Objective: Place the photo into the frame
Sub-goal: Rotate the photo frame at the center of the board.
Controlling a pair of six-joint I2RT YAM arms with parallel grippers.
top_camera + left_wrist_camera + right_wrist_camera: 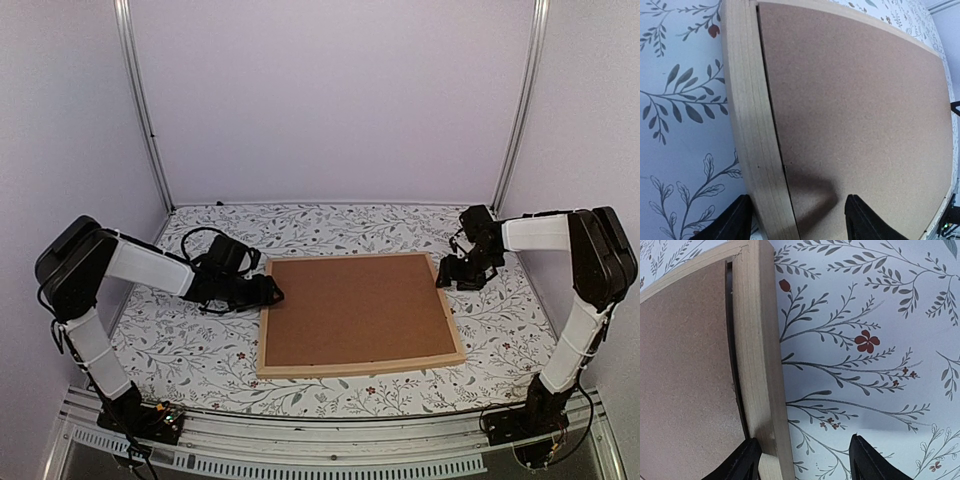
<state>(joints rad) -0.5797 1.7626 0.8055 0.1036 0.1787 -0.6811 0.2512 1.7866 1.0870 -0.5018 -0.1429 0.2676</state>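
Left gripper (pixel 268 293) at frame's (pixel 360 367) nine o'clock, right gripper (pixel 450 275) at three, both gaping, straddling rails. Backing board (pixel 355 310) sitting inside. Closing only the right gripper.

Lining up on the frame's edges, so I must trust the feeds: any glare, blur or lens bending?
Top external: soft even light, no glare, the frame sharp. Left wrist: lens bows the frame's rail; a shadow on the backing board by the left tool. Right wrist: rail bowed, cloth print sharp, faint shadow near the right tool.
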